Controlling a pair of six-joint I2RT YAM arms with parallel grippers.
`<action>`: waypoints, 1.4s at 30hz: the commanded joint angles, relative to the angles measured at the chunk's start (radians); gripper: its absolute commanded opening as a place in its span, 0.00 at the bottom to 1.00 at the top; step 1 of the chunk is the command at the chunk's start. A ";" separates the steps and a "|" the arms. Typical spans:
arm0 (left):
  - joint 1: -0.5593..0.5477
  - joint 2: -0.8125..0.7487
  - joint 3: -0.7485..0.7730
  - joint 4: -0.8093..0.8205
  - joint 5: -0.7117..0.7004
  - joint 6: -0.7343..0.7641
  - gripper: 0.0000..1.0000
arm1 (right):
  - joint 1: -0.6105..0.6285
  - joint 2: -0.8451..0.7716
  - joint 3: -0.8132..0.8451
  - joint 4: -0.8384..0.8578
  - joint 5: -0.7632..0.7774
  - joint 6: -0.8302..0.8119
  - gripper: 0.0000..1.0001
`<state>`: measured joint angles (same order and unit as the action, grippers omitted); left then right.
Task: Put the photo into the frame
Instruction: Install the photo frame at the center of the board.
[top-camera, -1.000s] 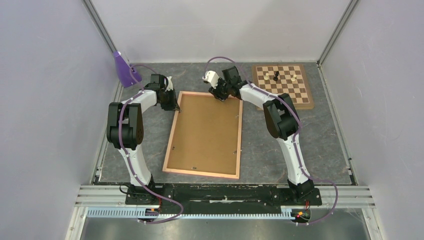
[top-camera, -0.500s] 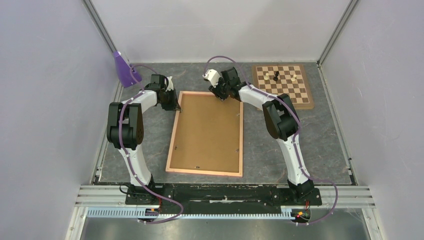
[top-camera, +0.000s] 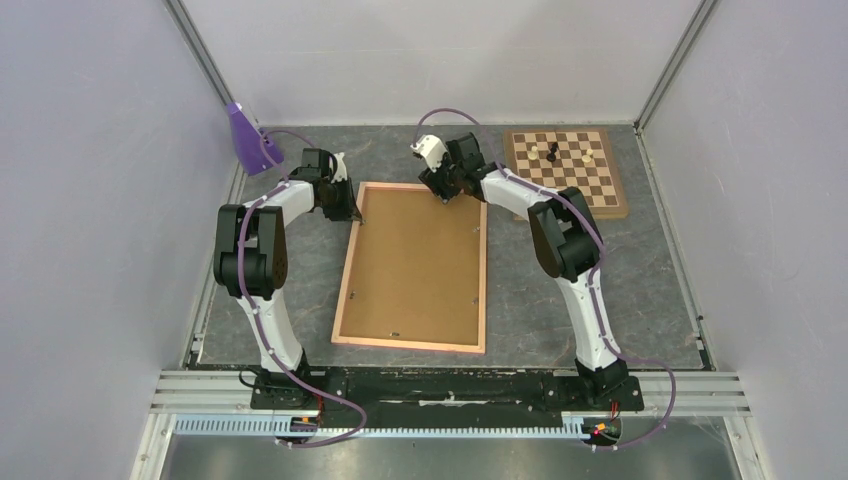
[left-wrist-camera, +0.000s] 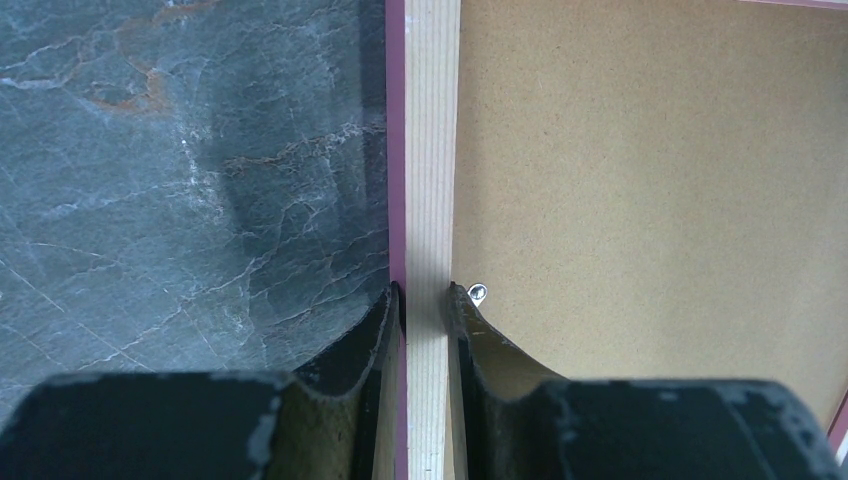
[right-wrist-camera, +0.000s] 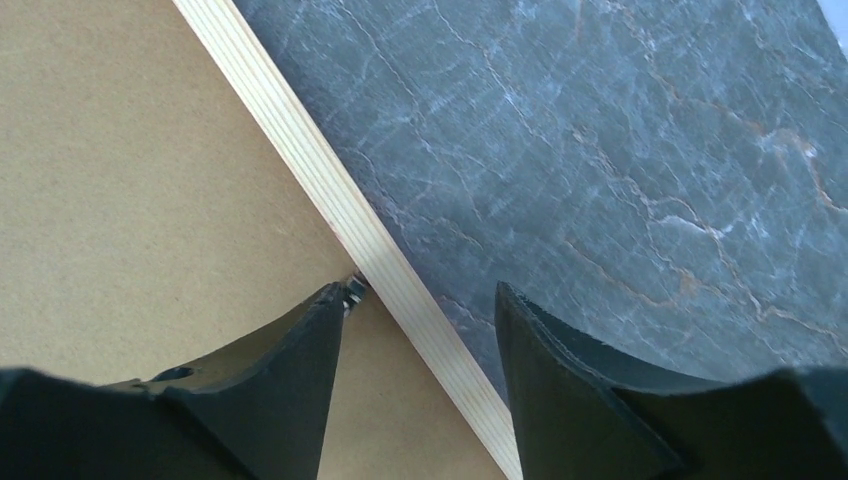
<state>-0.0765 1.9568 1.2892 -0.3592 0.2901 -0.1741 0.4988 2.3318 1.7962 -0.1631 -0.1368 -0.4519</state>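
One rail of the face-down frame sits clamped in the left gripper; the right gripper straddles the far rail, jaws apart, gripping nothing.

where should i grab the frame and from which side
I'd take the frame by its thin wooden rail, coming straight down from above: one finger inside on the backing board, one outside over the table. It lies flat, back up, so the narrow rail is the only part jaws can span. The left gripper pinches the left rail this way.
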 joint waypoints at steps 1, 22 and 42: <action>-0.008 0.025 -0.024 -0.028 -0.002 -0.048 0.02 | -0.025 -0.100 -0.028 0.038 0.003 0.016 0.63; -0.009 -0.008 -0.120 0.076 0.075 -0.240 0.02 | -0.026 -0.294 -0.163 0.053 -0.188 0.086 0.73; -0.068 -0.033 -0.200 0.269 0.138 -0.504 0.02 | 0.013 -0.360 -0.350 0.059 -0.474 0.031 0.68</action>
<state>-0.1101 1.9141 1.1149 -0.0895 0.3504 -0.5938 0.4828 2.0026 1.4666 -0.1337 -0.5308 -0.3996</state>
